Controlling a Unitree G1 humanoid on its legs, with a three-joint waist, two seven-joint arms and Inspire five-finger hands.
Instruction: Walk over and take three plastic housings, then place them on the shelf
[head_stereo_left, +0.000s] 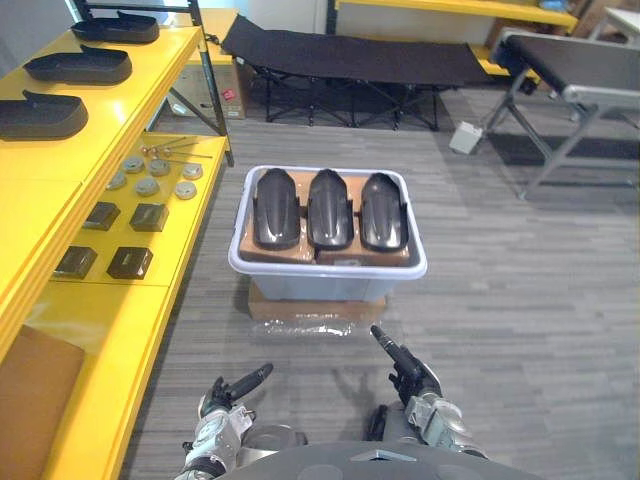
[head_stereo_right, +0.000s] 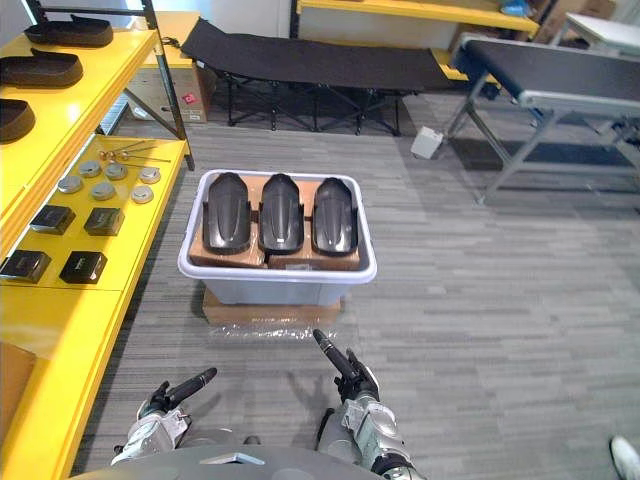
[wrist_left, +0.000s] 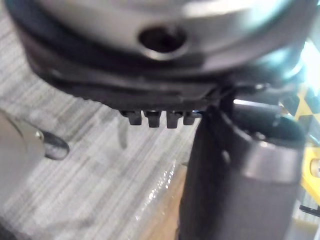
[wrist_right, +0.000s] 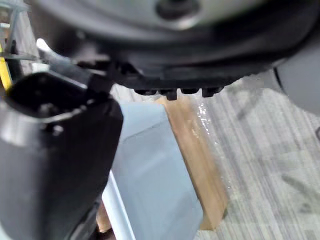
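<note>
hands low at the near edge of the head views, both empty. left hand (head_stereo_left: 224, 398) with fingers straight and relaxed, stretched forward over the grey floor (head_stereo_left: 520, 300), gripping nothing. right hand (head_stereo_left: 410, 376) likewise loose and extended, one finger aimed toward the pale tub (head_stereo_left: 330, 275) just ahead, not touching it. inside the tub, three black plastic housings (head_stereo_left: 329, 208) side by side, domed side up, on brown cardboard (head_stereo_left: 262, 250). under the tub, a flat cardboard box (head_stereo_left: 318, 306) in clear wrap. off to the left, yellow shelf (head_stereo_left: 110, 105), upper level carrying three similar dark shells (head_stereo_left: 78, 65) in a row, lower level with round metal discs (head_stereo_left: 150, 180) and small black boxes (head_stereo_left: 128, 262). further back, black folding cot (head_stereo_left: 350, 55); at the far right, conveyor (head_stereo_left: 575, 65).
</note>
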